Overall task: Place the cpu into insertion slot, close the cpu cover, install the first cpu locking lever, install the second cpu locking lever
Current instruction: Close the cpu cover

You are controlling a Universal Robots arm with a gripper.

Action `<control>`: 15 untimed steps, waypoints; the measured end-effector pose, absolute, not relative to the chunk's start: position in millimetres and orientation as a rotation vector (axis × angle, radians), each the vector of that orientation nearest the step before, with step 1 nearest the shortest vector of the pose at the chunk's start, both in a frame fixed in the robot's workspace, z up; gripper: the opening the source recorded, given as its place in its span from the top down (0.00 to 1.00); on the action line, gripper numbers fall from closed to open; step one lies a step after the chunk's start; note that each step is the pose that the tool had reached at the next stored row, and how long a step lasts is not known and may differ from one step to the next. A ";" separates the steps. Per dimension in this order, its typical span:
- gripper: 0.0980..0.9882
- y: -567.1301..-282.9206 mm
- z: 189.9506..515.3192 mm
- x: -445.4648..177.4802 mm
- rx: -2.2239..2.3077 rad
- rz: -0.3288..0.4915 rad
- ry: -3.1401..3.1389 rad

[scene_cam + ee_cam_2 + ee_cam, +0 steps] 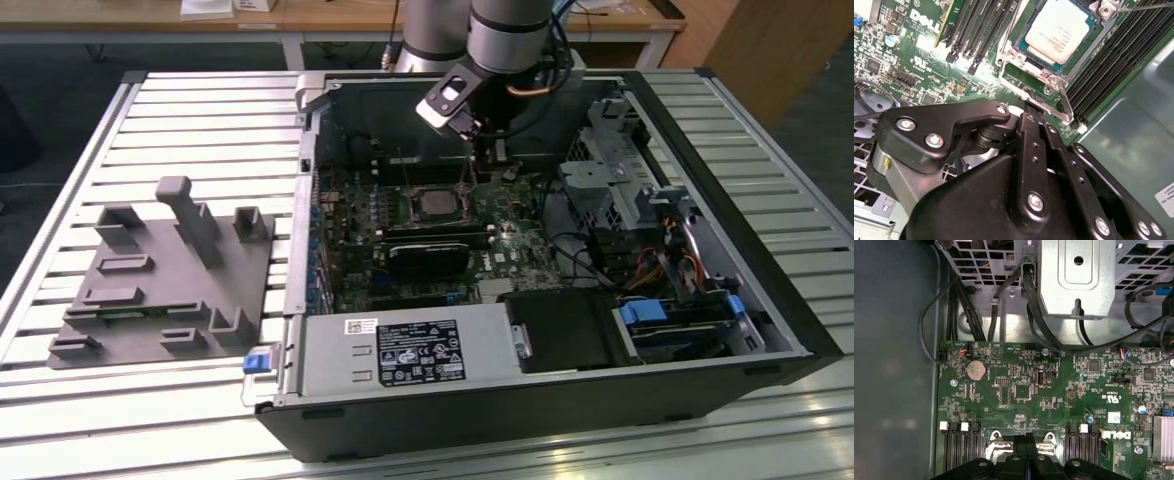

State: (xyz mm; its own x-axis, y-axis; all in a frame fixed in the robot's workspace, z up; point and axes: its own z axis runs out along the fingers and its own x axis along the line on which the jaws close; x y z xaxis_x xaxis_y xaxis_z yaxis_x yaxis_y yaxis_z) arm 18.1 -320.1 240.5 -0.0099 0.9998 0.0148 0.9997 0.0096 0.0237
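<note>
Lying just beyond tool (1030,107): cpu (1056,30)

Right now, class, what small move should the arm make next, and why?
Probably press the near lever down a little. The cpu lies under the closed cover, and the gripper, jaws shut, has its tip right beside that lever; whether it is latched I cannot tell.

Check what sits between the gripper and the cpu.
In the second wrist view, the metal rim of the cover lies between the gripper and the cpu.
</note>
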 end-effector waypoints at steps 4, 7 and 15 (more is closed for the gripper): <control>0.99 -320.1 240.5 15.9 2.206 0.043 2.228; 0.99 -320.1 240.5 14.1 2.206 0.043 2.228; 0.99 -320.1 240.5 10.7 2.206 0.043 2.228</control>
State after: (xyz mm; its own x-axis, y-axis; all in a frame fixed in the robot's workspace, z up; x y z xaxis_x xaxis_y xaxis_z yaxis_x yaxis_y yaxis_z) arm 10.7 -320.1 240.5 -0.0100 0.9998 0.0148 0.9997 0.0096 0.0237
